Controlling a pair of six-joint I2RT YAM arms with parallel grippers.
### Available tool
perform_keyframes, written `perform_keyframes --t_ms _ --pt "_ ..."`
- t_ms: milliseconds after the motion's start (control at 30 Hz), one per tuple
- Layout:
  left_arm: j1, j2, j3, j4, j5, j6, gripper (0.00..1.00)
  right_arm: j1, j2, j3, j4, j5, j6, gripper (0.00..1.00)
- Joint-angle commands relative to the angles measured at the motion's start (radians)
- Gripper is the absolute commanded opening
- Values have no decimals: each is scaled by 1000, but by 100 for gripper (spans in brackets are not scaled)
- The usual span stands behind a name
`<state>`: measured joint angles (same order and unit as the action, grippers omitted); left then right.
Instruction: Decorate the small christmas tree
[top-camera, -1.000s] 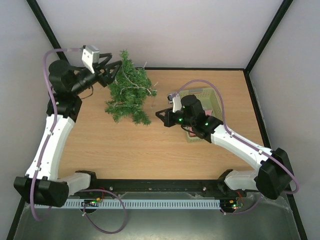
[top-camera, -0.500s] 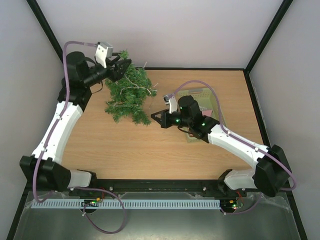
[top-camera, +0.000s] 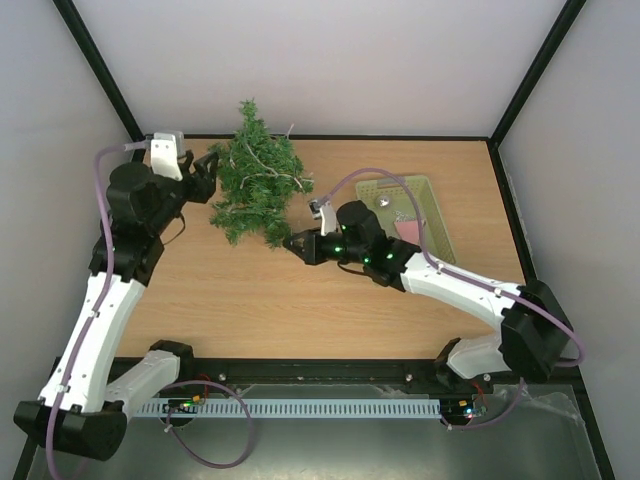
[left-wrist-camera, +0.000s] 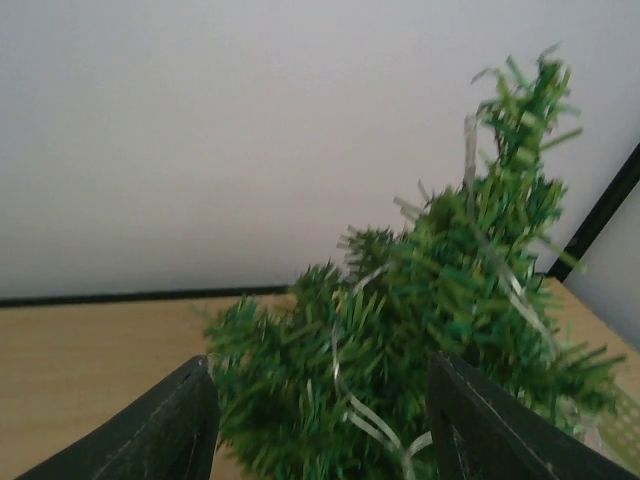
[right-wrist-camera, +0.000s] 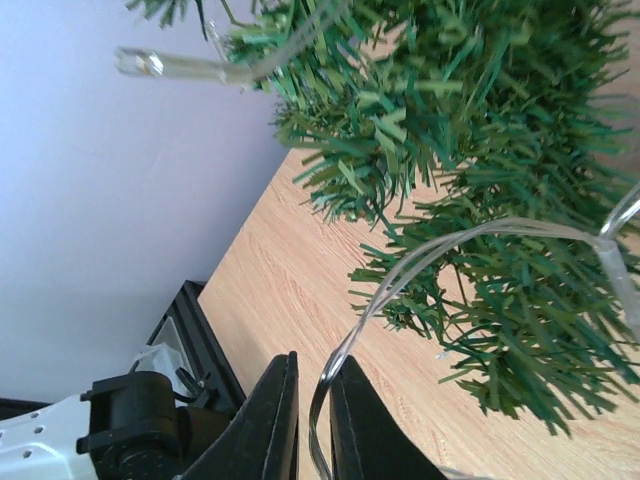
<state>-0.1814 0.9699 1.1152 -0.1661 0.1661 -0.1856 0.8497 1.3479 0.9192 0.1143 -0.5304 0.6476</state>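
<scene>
Black fingers of the left hand (top-camera: 207, 172) stand wide apart at the left flank of the small christmas tree (top-camera: 258, 185), and its wrist view shows bristly branches filling the gap between them. Whether they squeeze the branches or only straddle them I cannot tell. The tree is at the back left of the wooden worktop (top-camera: 250, 300), its tip toward the rear wall and its broad lower branches spread toward the middle. A clear light string (right-wrist-camera: 400, 270) is draped through the needles in loose loops.

Just right of the lowest branches, the right hand (top-camera: 297, 245) points at the tree's near right edge. Its wrist view shows its fingers (right-wrist-camera: 275, 420) drawn narrow, almost together, with one strand of the light string running up from between them into the foliage.

Further right, behind the right arm, lies a pale green basket (top-camera: 440, 220), well apart from the tree. It holds a few small items, one of them pink.
</scene>
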Motion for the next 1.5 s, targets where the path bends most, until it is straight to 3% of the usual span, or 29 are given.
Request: perform_keyframes --t_ms 0,367,1033,1300,1467 --pt "-4 -83 -46 -101 -47 -27 58 34 41 44 8 68 64 9" --pt "-6 -186 -183 -119 65 -67 58 106 60 64 111 111 201 24" --pt "-6 -261 -235 -159 66 -89 58 158 115 67 333 254 478 28" --pt "-6 -260 -253 -148 64 -83 58 194 83 43 305 328 516 32" --pt "-6 -266 -256 -153 73 -82 58 197 70 86 85 384 326 37"
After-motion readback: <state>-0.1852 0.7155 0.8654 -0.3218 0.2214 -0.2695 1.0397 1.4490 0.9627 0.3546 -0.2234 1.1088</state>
